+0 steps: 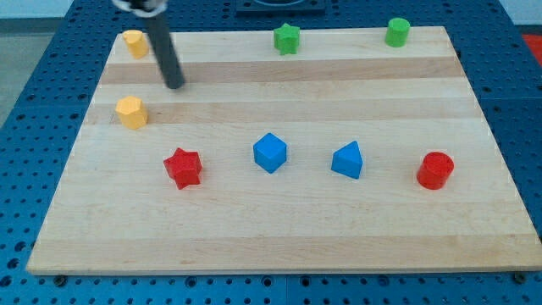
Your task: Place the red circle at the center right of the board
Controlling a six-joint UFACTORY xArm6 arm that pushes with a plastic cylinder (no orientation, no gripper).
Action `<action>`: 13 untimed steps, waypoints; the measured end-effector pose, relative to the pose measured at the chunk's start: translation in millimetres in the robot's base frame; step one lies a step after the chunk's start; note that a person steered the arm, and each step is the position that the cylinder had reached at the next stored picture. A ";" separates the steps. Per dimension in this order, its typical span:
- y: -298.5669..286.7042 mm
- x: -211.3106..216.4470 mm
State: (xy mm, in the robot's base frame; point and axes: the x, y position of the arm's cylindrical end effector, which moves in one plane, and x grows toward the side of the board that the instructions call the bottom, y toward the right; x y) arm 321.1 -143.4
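Observation:
The red circle, a short red cylinder, stands near the board's right edge, a little below mid-height. My tip rests on the wooden board at the upper left, far from the red circle. It sits above and right of a yellow hexagon block and below right of a second yellow block.
A red star, a blue cube and a blue triangular block lie in a row left of the red circle. A green star and a green cylinder stand at the top edge.

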 end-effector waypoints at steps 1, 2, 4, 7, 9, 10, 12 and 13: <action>77.1 -0.1; 167.7 1.3; 337.7 55.4; 440.6 246.4; 289.3 246.8; 295.4 193.7; 317.8 192.1; 330.6 213.5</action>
State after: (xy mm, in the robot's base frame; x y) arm 534.7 187.2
